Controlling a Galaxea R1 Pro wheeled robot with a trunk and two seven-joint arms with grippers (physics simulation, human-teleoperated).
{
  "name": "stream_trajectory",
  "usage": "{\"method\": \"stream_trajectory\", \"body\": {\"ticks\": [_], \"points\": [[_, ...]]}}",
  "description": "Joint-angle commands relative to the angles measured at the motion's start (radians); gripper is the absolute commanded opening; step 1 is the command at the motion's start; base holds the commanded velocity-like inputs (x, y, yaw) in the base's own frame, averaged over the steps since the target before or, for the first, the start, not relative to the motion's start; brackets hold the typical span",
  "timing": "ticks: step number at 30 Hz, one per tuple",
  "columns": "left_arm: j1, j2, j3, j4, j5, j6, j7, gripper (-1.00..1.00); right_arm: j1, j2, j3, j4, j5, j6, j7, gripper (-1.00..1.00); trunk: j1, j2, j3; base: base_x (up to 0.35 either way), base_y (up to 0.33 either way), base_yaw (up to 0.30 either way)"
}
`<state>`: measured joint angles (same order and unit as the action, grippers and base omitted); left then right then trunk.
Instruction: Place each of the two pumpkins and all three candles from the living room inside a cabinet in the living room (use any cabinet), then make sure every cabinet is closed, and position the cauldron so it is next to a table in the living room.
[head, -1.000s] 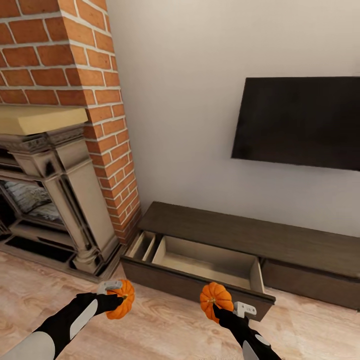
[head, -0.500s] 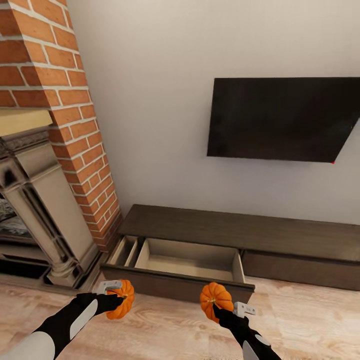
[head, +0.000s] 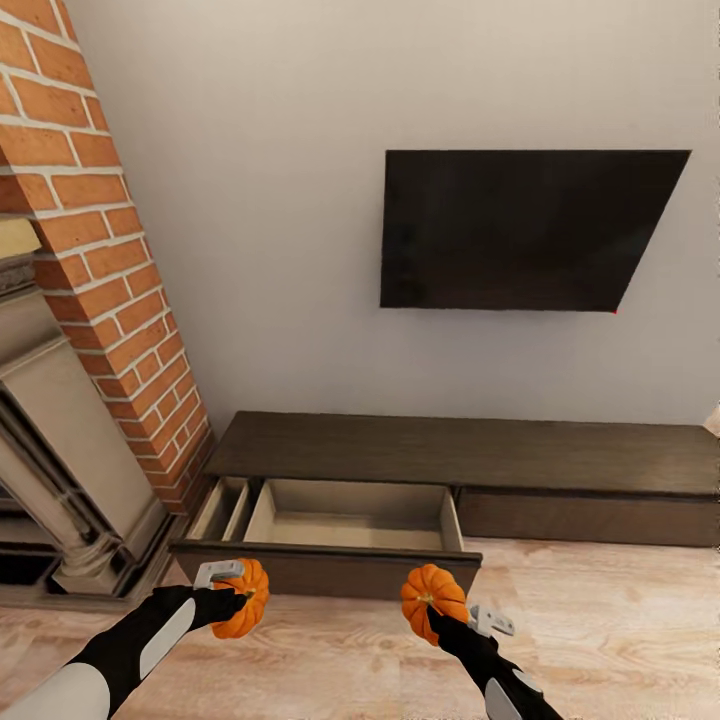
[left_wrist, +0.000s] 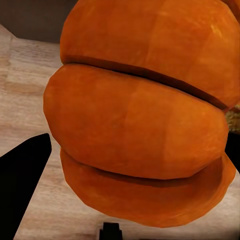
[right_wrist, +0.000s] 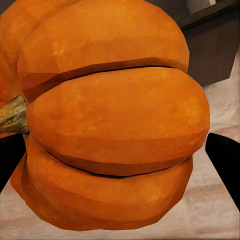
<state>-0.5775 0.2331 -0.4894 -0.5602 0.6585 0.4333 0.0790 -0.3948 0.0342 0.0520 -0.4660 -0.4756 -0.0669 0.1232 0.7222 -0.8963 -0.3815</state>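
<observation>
The cabinet (head: 470, 455) stands against the wall under a dark wall screen (head: 520, 230), and its left drawer (head: 345, 515) is pulled out over the wood floor (head: 620, 620); the pale drawer interior holds nothing, and a narrow side compartment at its left end looks bare too. Compared with a second ago the whole view has swung, so the brick fireplace (head: 90, 300) sits further left and more of the cabinet shows; both arms keep the same pose. The left gripper (head: 238, 592) is clamped on the left pumpkin (head: 243, 597), the right gripper (head: 440, 612) on the right pumpkin (head: 433, 592), both just in front of the drawer's front edge, above the floor.
</observation>
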Motion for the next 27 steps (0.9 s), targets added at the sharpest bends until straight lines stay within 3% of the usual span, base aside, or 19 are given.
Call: {"method": "stream_trajectory", "body": {"ticks": [1,27], "points": [[-0.001,0.002,-0.008,-0.003,0.009,0.002,0.011,-1.00,-0.001,-0.001,0.005,0.001,-0.014,-0.005,0.001,-1.00,0.000,-0.001,-0.003,0.000,0.000,-0.087],[-0.001,0.002,-0.008,-0.003,0.009,0.002,0.011,-1.00,-0.001,0.000,0.006,0.001,-0.018,-0.004,0.000,-1.00,0.000,-0.001,-0.045,0.066,0.027,-0.062]]}}
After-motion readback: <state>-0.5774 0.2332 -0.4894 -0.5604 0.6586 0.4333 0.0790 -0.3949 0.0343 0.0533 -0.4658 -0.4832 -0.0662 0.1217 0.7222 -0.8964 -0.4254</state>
